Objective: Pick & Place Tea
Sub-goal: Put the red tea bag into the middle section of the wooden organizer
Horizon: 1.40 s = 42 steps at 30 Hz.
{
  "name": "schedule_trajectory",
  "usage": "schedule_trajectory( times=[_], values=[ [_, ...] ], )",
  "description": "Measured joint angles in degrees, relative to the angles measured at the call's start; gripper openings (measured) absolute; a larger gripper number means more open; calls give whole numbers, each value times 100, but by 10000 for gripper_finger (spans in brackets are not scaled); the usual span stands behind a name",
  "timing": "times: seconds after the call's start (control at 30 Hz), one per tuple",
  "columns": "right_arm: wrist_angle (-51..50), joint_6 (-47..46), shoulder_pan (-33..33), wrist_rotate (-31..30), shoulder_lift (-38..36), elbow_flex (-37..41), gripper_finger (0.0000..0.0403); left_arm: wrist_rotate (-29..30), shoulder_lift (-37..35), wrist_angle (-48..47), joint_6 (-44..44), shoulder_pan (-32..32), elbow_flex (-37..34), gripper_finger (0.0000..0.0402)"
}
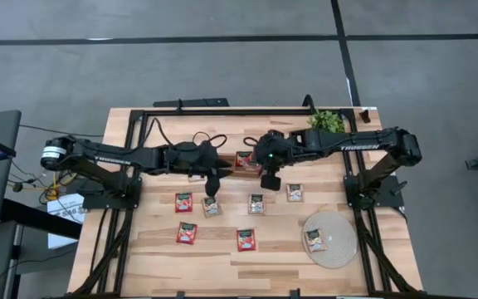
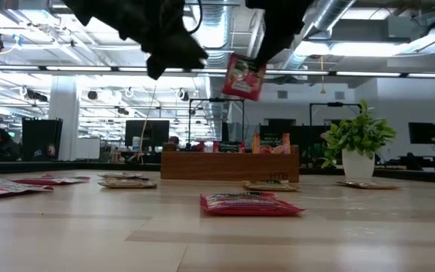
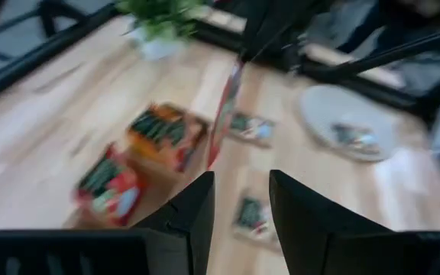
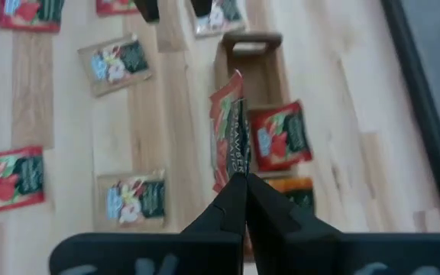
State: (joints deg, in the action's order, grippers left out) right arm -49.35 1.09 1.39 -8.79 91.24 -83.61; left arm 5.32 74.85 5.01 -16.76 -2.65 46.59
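While the right claw (image 4: 239,179) pinches a red tea sachet (image 4: 229,130) by its edge above the wooden box (image 4: 252,65) near the worktop's (image 1: 222,257) back edge, probably for dropping in, left claw (image 3: 241,200) hangs narrowly parted, empty.

Grey tiled floor (image 1: 222,66), exposed ceiling ducts (image 2: 338,15), strip lights, distant monitors.

Glossy red sachet (image 4: 231,126) above a pale, smooth-finished wood table (image 1: 156,249) with a round plate.

"TROSSEN" on right arm (image 1: 363,146)
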Motion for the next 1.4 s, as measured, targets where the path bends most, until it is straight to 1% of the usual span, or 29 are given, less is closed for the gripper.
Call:
schedule_trajectory(
  times=[0.1, 0.17, 0.23, 0.33, 0.4, 0.47, 0.63, 0.77, 0.87, 0.93, 1.0, 1.4],
  values=[
    [167, 162, 170, -1, 0, 0, 0, 508, -241, -836, 68, -68, 0, 117],
    [189, 242, 276, 1, 0, 0, 0, 801, -431, -1477, -37, -173, 0, 115],
    [243, 247, 384, 8, 97, -14, 0, 892, -687, -2066, -148, -297, 0, 111],
    [238, 337, 530, 239, 276, 11, 0, 904, -1075, -2721, -309, -476, 0, 108],
    [394, 485, 562, 275, 509, -124, 0, 1009, -1328, -2970, -316, -563, 0, 107],
    [176, 516, 637, 273, 778, -280, 0, 1181, -1617, -3254, -318, -613, 0, 107],
    [8, 814, 718, 282, 1417, -1001, 0, 1403, -2263, -3659, -319, -678, 2, 107],
    [-530, 1000, 739, 281, 2002, -1545, 0, 1404, -2629, -4112, -375, -676, 2, 107],
    [-897, 1066, 787, 281, 2304, -1804, 0, 1405, -2804, -4464, -483, -674, 0, 107],
    [-1131, 1101, 813, 281, 2431, -1840, 0, 1401, -2864, -4567, -498, -672, 0, 106],
    [-1089, 1099, 824, 280, 2539, -1856, 0, 1403, -2899, -4595, -493, -672, 0, 106],
    [-1105, 1097, 892, 285, 2581, -1830, 0, 1246, -2872, -4562, -409, -670, 0, 106]
  ],
)
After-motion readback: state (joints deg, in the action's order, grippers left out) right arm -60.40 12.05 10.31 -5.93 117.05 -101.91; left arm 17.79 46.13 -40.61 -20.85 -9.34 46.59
